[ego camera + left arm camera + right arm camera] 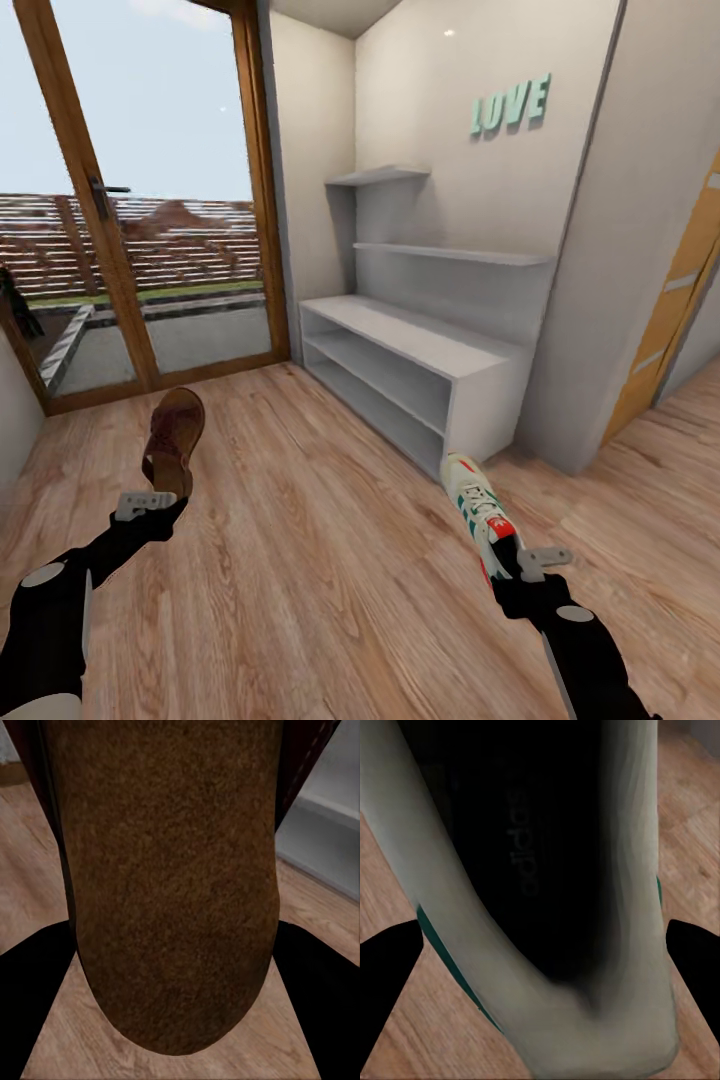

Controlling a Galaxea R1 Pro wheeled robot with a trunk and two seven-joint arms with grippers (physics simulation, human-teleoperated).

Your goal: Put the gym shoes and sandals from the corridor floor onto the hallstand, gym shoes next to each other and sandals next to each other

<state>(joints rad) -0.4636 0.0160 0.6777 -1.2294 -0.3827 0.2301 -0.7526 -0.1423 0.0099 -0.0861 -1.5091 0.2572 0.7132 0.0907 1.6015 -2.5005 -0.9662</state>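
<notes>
sandal [176, 441]: dark reddish brown, with a mottled tan-brown footbed
sneaker [482, 510]: white, with green side stripes and red-orange at tongue and toe; dark inside, grey-white lining
rack [415, 365]: pale grey-white, as are the stepped shelves above it
floor [300, 560]: light brown wood-grain planks
sign [510, 105]: mint-green letters on the pale wall above the rack
door frame [75, 160]: warm brown wood, left of the rack
arms [60, 600]: black, with grey-white patches
</notes>
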